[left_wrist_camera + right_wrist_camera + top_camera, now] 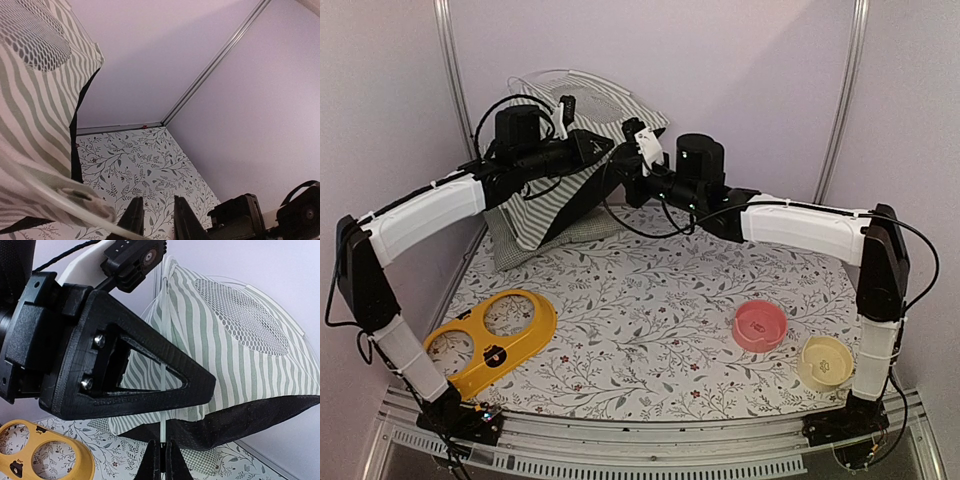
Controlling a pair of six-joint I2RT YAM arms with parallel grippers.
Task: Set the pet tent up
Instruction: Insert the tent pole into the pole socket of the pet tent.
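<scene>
Pale lilac walls [740, 80] around a floral-print tabletop [650, 320]

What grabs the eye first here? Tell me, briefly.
The striped pet tent, bunched at the back left, dominates. The right gripper pinches its thin white pole. Nearer, a yellow bowl stand lies left, a pink bowl right.
</scene>
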